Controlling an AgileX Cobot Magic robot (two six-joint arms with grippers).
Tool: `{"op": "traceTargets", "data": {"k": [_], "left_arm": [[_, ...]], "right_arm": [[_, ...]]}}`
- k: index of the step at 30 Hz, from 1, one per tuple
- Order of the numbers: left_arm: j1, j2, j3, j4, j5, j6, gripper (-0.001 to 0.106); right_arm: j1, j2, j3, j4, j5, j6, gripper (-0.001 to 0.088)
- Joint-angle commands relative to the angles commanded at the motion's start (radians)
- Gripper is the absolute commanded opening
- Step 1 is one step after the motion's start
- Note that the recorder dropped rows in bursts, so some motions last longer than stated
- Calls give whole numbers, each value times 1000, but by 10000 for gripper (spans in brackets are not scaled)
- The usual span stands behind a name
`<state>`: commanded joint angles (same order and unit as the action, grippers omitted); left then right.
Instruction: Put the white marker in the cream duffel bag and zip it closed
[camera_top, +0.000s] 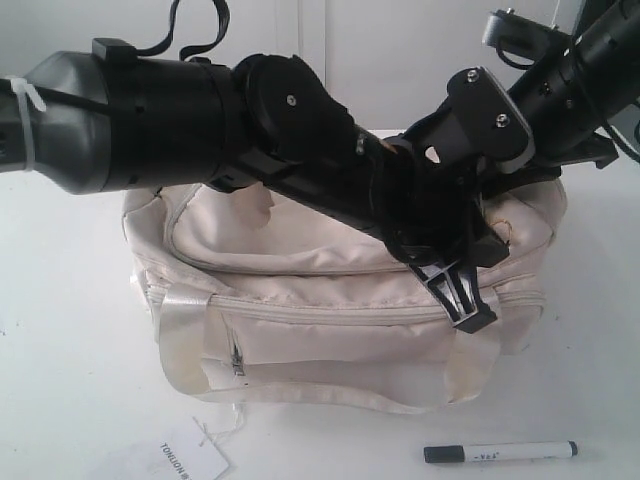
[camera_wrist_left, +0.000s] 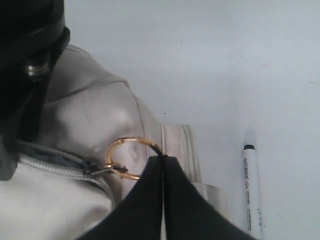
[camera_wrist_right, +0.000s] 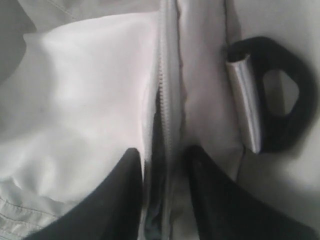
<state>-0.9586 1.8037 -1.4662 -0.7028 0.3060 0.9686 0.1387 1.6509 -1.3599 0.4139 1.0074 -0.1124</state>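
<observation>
The cream duffel bag (camera_top: 300, 345) stands mid-table. The white marker (camera_top: 500, 452) lies on the table in front of the bag's right end, also seen in the left wrist view (camera_wrist_left: 252, 190). My left gripper (camera_wrist_left: 162, 157) reaches across the bag top to its right end (camera_top: 468, 308) and is shut on the gold ring pull (camera_wrist_left: 122, 145) of the top zipper. My right gripper (camera_wrist_right: 162, 157) comes down from the upper right onto the bag top (camera_wrist_right: 75, 100). Its fingers (camera_wrist_right: 115, 200) stand apart on either side of the zipper seam (camera_wrist_right: 167, 100).
A white paper hang tag (camera_top: 190, 462) on a string lies at the front left. A black strap ring with a shiny strap (camera_wrist_right: 272, 100) sits beside the right gripper. Both arms cross over the bag top (camera_top: 400, 190).
</observation>
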Motion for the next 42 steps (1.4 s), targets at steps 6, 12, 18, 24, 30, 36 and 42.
{"op": "traceTargets", "data": {"k": [6,12,18,24,30,36,42], "left_arm": [[0,0,0,0,0,0,0],[0,0,0,0,15,0,0],[0,0,0,0,39,0,0],[0,0,0,0,52,0,0],[0,2,0,0,89,0,0],[0,2,2,92,213,0,0],[0,2,2,218,299,0,0]], "right_arm": [[0,-19,-6,3,-49,-5,0],[0,-32,-6,22,-85,-5,0],[0,-43,-6,29,-119,-5,0],[0,-51,-6,37,-135,-5,0],[0,-69,-6,37,-153,-7,0],[0,-94,-6,37,-160,-7,0],[0,-95,-6,37,-157,-7,0]]}}
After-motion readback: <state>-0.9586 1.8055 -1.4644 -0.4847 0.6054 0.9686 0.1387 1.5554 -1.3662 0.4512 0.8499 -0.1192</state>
